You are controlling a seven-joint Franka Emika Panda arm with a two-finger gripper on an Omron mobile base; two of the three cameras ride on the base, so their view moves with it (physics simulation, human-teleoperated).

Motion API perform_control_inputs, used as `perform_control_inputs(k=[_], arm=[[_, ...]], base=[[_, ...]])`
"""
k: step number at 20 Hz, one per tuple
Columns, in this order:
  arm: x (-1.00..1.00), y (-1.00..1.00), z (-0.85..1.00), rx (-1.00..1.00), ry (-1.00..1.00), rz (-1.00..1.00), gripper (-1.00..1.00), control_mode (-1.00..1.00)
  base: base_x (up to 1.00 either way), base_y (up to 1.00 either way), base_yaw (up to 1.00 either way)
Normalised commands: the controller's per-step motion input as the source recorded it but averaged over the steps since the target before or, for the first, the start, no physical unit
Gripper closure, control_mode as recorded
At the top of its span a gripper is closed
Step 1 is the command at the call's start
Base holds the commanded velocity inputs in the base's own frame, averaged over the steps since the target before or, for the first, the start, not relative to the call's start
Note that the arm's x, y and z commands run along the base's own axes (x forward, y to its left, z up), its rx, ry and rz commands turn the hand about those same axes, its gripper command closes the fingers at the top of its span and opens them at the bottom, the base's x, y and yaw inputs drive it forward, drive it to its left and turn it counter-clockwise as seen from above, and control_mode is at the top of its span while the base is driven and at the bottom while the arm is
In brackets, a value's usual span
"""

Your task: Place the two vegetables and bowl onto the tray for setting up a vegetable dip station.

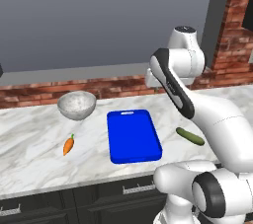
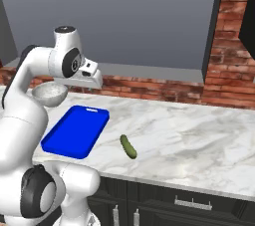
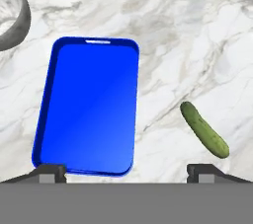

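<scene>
Spanning a brick-backed room, the marble counter (image 1: pixel 39 144) lies beneath the wide-spread gripper (image 3: pixel 126 171).

A white marble worktop (image 1: pixel 39 144) with grey veins runs across the room, ending at a straight front edge above dark cabinets (image 2: pixel 199 205) with metal handles (image 2: pixel 191 202). Behind its back edge stands a low red brick wall (image 2: pixel 164 90), topped by a grey ledge (image 1: pixel 69 74) under a large flat grey panel (image 1: pixel 99 16). At the right, a brick column (image 2: pixel 234 31) rises beside a dark grey upright frame (image 2: pixel 213 21).
</scene>
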Motion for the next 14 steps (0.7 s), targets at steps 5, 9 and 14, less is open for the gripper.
perform_control_inputs(k=[5, 9, 14], arm=[[0.27, 0.52, -0.05, 0.0, 0.0, -0.15, -1.0, -1.0], [0.32, 0.38, -0.06, 0.1, 0.02, -0.02, -1.0, -1.0], [0.45, 0.32, -0.11, 0.13, 0.05, 0.0, -1.0, -1.0]], base=[[0.0, 0.0, 0.0], [0.0, 0.0, 0.0], [0.0, 0.0, 0.0]])
